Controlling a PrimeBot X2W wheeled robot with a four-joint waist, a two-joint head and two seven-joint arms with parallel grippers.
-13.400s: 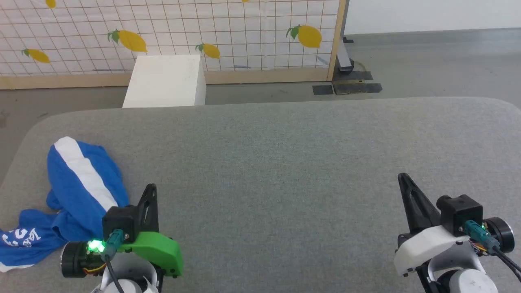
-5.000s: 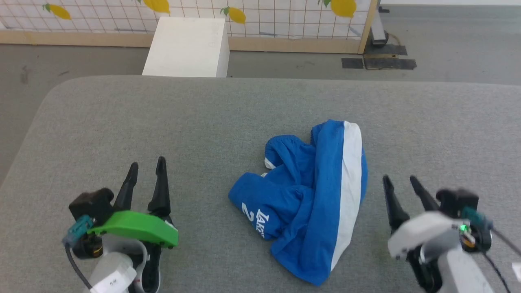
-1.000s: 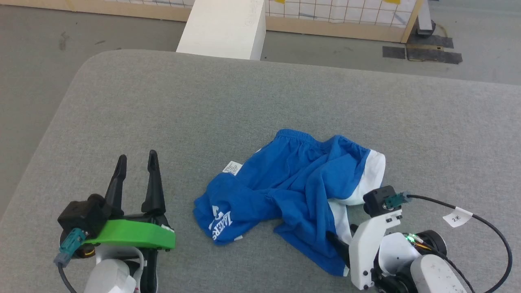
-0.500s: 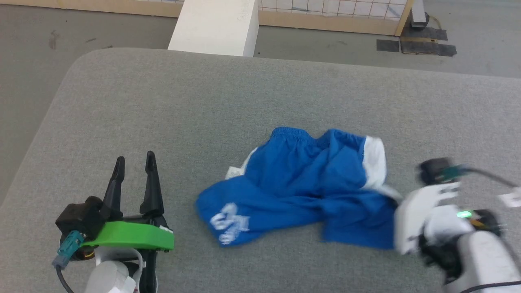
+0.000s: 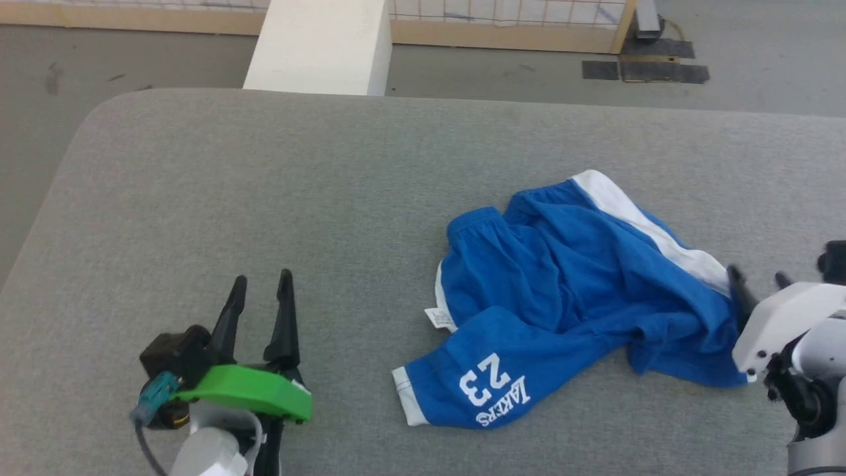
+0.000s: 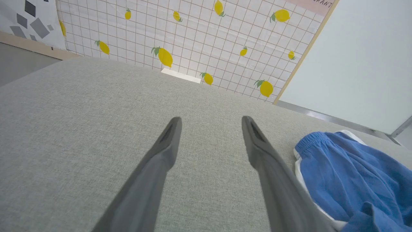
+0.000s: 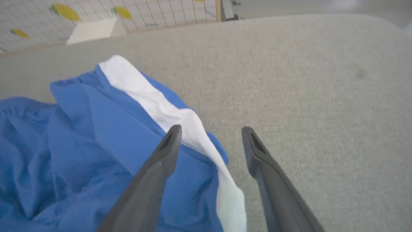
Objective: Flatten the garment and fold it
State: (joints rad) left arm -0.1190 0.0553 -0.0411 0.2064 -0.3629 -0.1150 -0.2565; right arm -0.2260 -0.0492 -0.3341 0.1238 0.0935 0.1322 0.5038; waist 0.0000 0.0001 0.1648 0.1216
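The shorts [image 5: 562,297] lie crumpled on the bench [image 5: 264,185]. The right gripper [image 7: 211,130], fingers apart, straddles their right edge at the white stripe [image 7: 154,106]. The left gripper [image 5: 262,277], also apart, sits well left of them. Closing here may pinch several bunched layers and drag the shorts twisted rather than flat

The garment [image 5: 562,297] is thin, matt blue cloth, creased, with a smooth white stripe. The table [image 5: 264,185] beneath the garment wears coarse grey woven fabric. Left of the garment, the left gripper [image 5: 262,276] looks like matt dark plastic.
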